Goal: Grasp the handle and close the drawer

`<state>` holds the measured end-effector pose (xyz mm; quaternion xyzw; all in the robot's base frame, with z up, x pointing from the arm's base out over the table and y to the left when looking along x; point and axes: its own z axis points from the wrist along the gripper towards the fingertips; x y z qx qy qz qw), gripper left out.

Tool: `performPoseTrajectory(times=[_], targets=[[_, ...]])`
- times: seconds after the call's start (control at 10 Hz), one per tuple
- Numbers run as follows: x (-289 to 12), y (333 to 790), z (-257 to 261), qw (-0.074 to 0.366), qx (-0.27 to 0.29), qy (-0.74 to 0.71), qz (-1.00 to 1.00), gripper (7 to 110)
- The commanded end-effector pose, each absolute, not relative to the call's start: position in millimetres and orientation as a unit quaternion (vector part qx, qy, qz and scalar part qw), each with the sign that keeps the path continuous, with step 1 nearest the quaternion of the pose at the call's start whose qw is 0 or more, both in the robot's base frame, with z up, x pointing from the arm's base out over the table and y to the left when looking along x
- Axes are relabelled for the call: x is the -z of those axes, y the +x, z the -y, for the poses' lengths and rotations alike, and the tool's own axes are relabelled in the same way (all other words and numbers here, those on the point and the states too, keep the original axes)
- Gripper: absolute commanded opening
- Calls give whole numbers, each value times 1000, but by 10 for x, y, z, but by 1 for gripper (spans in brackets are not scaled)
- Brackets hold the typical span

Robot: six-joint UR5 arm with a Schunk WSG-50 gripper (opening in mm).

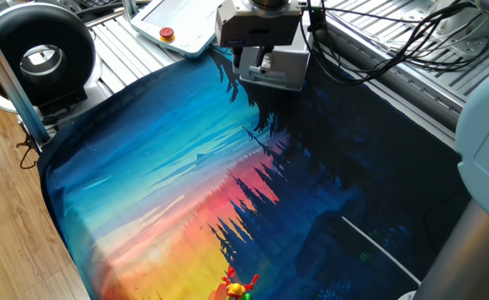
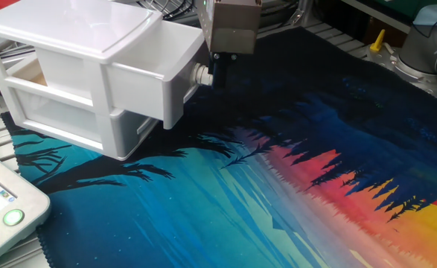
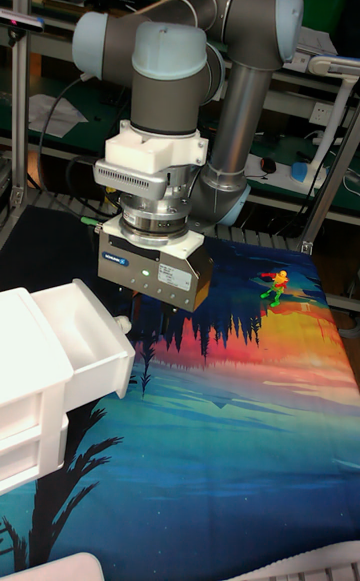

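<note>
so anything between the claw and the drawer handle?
Nothing. In the other fixed view the claw sits right at the drawer's knob handle, with only dark cloth below.

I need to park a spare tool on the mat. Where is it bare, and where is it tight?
Bare: the blue and orange cloth between the drawer unit and the small toy figure. Tight: around the open drawer, where the gripper hangs at the handle.

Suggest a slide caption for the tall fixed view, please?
UR5 gripper poised just above the handle of the pulled-out top drawer on a sunset-print cloth.
</note>
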<state>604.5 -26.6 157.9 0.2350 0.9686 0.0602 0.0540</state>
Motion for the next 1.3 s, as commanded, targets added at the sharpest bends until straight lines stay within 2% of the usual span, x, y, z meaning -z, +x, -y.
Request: performPoseTrajectory(times=[0.0, 0.3, 0.4, 0.5, 0.7, 1.2], targets=[[-1594, 6053, 272, 56, -61, 222, -972, 44], [-1585, 5995, 293, 47, -53, 205, -976, 44], [-1589, 5945, 202, 34, -69, 197, -977, 44], [-1584, 5900, 213, 26, -65, 193, -979, 66], [-1571, 5755, 269, -2, -48, 212, -976, 66], [-1560, 5701, 457, -4, -9, 218, -976, 66]])
